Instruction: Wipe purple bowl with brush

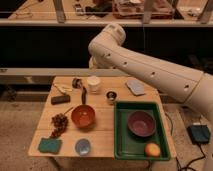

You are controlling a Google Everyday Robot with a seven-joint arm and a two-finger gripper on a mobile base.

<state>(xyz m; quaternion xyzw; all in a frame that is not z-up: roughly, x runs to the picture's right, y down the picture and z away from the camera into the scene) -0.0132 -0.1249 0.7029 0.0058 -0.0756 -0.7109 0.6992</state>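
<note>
The purple bowl [141,123] sits upright in the green tray [120,145] on the right half of the wooden table. The brush [82,94] lies on the table at the back middle, its round greyish head toward the far edge and its dark handle reaching to the rim of the orange-red bowl [83,116]. My white arm [150,70] crosses the view from the right to an elbow above the table's far edge. My gripper is only partly in view, tucked under the arm's links.
An orange fruit [152,149] lies in the tray's front corner. On the table are a white cup [93,83], a small dark cup [111,95], a grey-blue packet [135,87], a black block [60,99], grapes [59,122], a green sponge [49,145] and a grey-blue dish [83,146].
</note>
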